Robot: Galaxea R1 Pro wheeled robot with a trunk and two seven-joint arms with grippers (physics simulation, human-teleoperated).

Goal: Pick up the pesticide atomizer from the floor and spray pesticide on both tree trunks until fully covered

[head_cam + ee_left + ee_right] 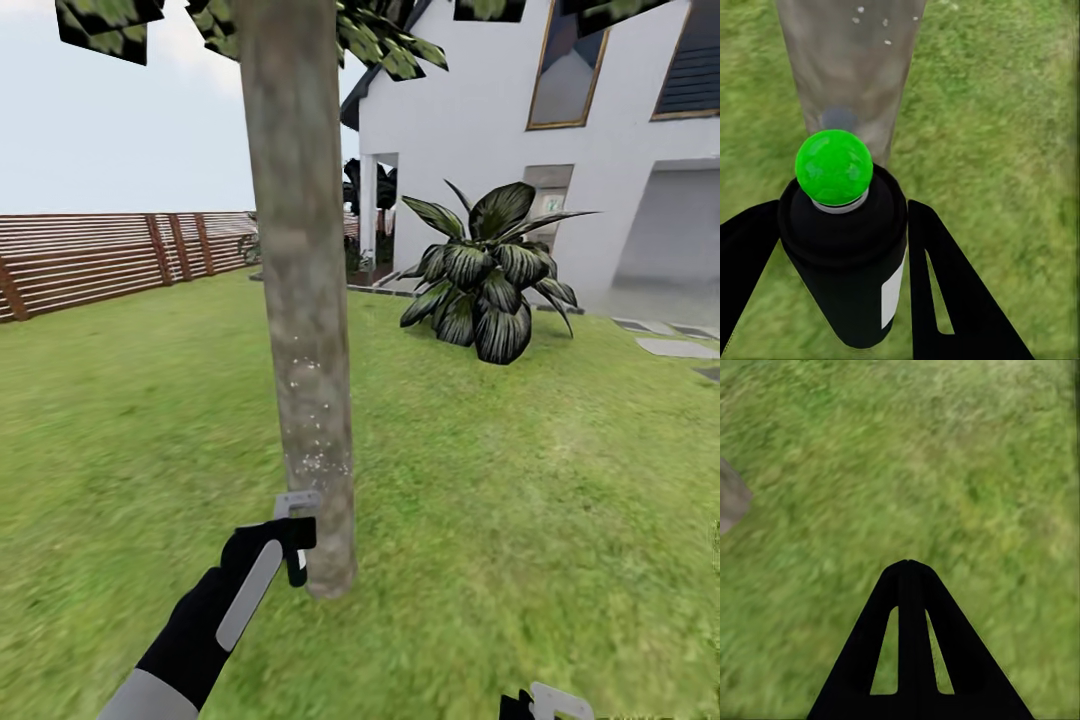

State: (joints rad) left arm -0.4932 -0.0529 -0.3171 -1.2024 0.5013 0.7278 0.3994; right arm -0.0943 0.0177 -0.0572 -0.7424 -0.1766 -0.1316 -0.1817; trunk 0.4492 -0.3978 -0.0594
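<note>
**Atomizer gripped at the foot of the trunk**

At the lower left of the head view the left gripper (292,545) is clamped round the pesticide atomizer (847,255), a dark can with a green cap, held just beside the tree trunk (300,300). It looks light, rigid and smooth, so mid-body is probably the safest hold. The right gripper (909,574) hangs over grass with its fingers pressed together, empty. White pesticide (312,440) flecks the lower bark. Beyond lie the garden fence (90,260) and a white house (480,130).
</note>
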